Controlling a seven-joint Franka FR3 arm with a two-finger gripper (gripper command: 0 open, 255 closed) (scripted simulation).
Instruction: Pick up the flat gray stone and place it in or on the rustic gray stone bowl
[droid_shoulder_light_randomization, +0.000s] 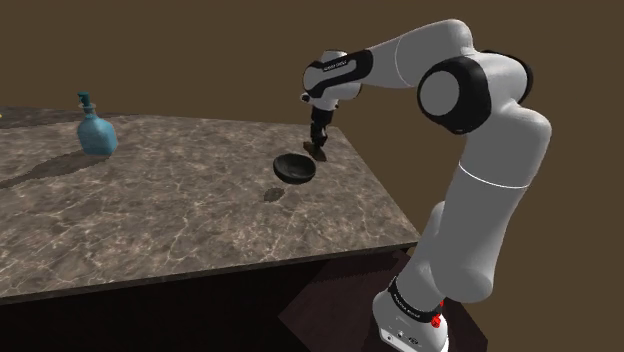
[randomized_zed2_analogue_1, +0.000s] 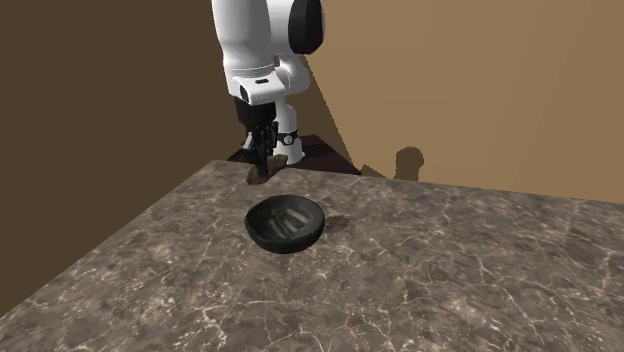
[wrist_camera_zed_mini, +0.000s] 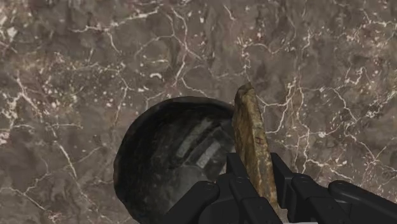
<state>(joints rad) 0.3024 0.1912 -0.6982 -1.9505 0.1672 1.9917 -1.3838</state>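
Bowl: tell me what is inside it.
Nothing shows inside the dark bowl, only pale streaks on its floor. In the wrist view the pincer and its clasped brownish stone cover part of the inside.

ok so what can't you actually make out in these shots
- Wrist view: the stone's lower end is hidden between the fingers, which also cover the bowl's near rim.
- Shoulder view: the stone under the gripper is too small to judge its height above the bowl.
- Shoulder view: the blue bottle is too small for detail.
- Second exterior view: the arm is cut off by the top edge.
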